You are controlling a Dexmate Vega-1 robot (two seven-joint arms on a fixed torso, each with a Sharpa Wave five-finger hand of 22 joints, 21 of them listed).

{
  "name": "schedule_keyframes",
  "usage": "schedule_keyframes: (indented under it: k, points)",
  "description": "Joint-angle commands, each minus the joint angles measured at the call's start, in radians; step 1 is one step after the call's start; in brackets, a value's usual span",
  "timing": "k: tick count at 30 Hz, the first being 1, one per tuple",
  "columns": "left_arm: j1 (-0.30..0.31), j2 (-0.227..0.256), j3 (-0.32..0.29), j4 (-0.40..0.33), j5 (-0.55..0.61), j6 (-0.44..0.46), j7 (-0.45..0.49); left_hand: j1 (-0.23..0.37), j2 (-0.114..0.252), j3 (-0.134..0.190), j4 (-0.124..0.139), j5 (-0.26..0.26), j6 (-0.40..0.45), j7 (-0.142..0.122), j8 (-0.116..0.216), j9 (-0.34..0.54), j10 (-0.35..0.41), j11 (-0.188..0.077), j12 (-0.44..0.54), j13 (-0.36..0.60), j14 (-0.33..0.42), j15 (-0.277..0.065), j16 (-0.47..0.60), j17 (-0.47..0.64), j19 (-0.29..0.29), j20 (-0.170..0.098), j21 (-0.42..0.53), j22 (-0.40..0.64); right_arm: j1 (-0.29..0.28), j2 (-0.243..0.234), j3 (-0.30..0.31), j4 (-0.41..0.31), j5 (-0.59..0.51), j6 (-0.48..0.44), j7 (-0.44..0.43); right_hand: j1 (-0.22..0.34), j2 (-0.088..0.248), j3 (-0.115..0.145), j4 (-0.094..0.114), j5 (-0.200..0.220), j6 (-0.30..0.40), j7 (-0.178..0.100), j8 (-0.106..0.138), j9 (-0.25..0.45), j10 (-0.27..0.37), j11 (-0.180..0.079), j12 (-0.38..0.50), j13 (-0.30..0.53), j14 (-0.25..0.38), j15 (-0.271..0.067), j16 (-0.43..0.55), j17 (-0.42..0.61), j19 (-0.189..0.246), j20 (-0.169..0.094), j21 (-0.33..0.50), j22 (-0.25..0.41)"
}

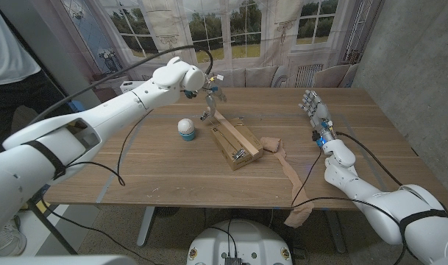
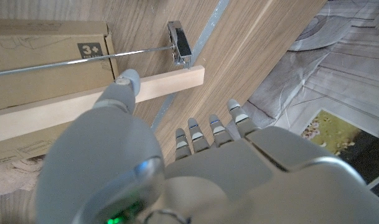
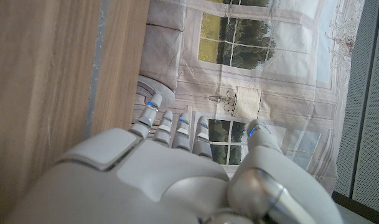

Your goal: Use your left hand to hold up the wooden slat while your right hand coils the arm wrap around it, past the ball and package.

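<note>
Wooden table [image 1: 172, 169], window-print backdrop behind. Left hand [image 1: 211, 99] hovers over far end of wooden slat [image 1: 231, 138] lying on package [image 1: 242, 147] – thumb on slat, other fingers spread off it. Ball [image 1: 187, 129] just left of the package. Arm wrap [image 1: 286, 165] trails right of package, off table edge. Right hand [image 1: 313, 110] upright, fingers apart, holding nothing.

Pale slat [image 2: 83, 102], white ball [image 1: 186, 129], seemingly beige wrap [image 1: 286, 165].
</note>
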Motion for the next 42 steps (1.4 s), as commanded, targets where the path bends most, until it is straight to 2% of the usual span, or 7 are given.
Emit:
schedule_keyframes:
  k: [1,14,23,31,42]
  points:
    - [-0.001,-0.018,0.014,0.054,-0.002,-0.034,0.014,0.020,0.009,0.000,0.002,0.009,0.006,-0.001,0.006,0.002,0.009,-0.006,0.000,0.002,0.002,-0.013,0.000,0.003,0.009,-0.001,-0.001,0.003,0.011,0.005,-0.005,0.012,-0.010,-0.005,-0.015,-0.004,-0.001,-0.005,-0.002,-0.003,0.012,0.003,-0.003,0.002,0.010,-0.001,0.000,0.005,0.004,0.006,-0.001,0.004,0.008,0.002,-0.003,0.006]
    - [-0.023,-0.038,0.048,0.126,0.021,-0.069,0.043,0.044,0.020,-0.004,0.005,0.018,0.017,0.001,0.010,0.004,0.020,-0.014,0.003,0.003,0.006,-0.021,0.001,0.002,0.016,-0.005,-0.003,0.003,0.051,0.024,-0.007,0.075,-0.014,-0.006,-0.003,-0.006,0.000,-0.008,-0.002,-0.002,0.012,0.003,-0.004,0.002,0.010,-0.001,-0.001,0.005,0.004,0.007,-0.003,0.004,0.008,0.001,-0.008,0.006]
    - [-0.035,-0.043,0.074,0.159,0.063,-0.084,0.091,0.071,0.047,-0.004,0.012,0.026,0.037,-0.003,0.016,0.005,0.038,-0.025,0.009,0.005,0.019,-0.038,0.005,0.002,0.030,-0.010,-0.002,0.003,0.053,0.031,-0.002,0.089,-0.011,-0.001,-0.004,-0.009,0.002,-0.010,0.000,-0.002,0.012,0.003,-0.005,0.002,0.009,0.001,-0.003,0.005,0.004,0.007,-0.004,0.005,0.009,0.003,-0.011,0.006]
    - [-0.033,-0.050,0.079,0.186,0.074,-0.098,0.151,0.081,0.064,-0.010,0.019,0.028,0.058,-0.006,0.023,0.006,0.059,-0.032,0.015,0.005,0.031,-0.047,0.007,0.001,0.040,-0.012,-0.002,0.004,0.023,0.019,-0.002,0.042,-0.015,-0.004,-0.028,-0.011,0.003,-0.012,0.000,-0.002,0.013,0.003,-0.005,0.002,0.010,-0.001,-0.004,0.005,0.004,0.008,-0.005,0.005,0.010,0.003,-0.015,0.006]
    - [-0.038,-0.085,0.091,0.263,0.047,-0.130,0.223,0.081,0.070,-0.019,0.026,0.028,0.062,-0.006,0.023,0.007,0.063,-0.033,0.016,0.006,0.037,-0.052,0.007,0.001,0.046,-0.014,-0.002,0.004,-0.009,0.002,-0.008,-0.019,-0.021,-0.018,-0.057,-0.012,0.003,-0.015,0.000,-0.001,0.012,0.003,-0.006,0.002,0.010,0.002,-0.005,0.006,0.004,0.008,-0.006,0.005,0.011,0.004,-0.019,0.006]
